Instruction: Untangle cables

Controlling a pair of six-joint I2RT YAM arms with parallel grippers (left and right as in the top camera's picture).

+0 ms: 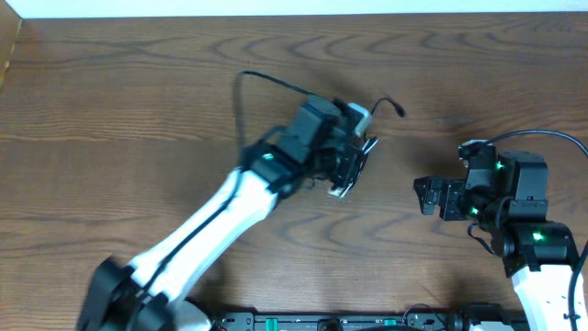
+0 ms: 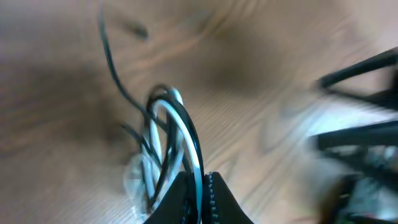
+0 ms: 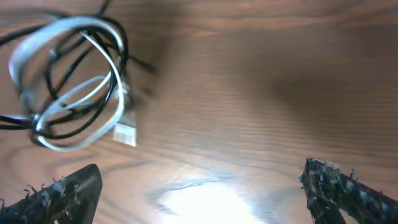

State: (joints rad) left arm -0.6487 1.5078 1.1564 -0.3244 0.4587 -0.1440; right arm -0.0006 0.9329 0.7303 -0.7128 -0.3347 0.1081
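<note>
In the left wrist view the left gripper (image 2: 196, 182) sits at the bottom edge of the frame. Its dark jaws are pressed together on the thin black cord (image 2: 190, 134) and the thin white cord (image 2: 153, 138), which rise out of the pinch as overlapping loops in the middle of the frame. Beyond the loops one black strand runs on alone toward the upper left corner, over the brown wood-grain table (image 2: 261, 56). The right side of this view is too blurred to read

In the right wrist view the right gripper (image 3: 200, 169) shows one dark serrated finger in the lower left corner and the other in the lower right. The jaws are wide apart, with only wood between them. Farther off, in the upper left of the frame, both cords form a round tangle of black and white coils, with a small white plug (image 3: 125, 134) at its lower right edge

From overhead the left arm reaches from the lower left corner to the centre of the frame, where its gripper holds the tangle, mostly hidden under the wrist. The right gripper stands in the right part of the frame, apart from the tangle and pointing left toward it. Higher in the frame a black strand arcs up and around to the upper left of the left gripper, and a small black plug (image 1: 400, 109) sticks out to its upper right
</note>
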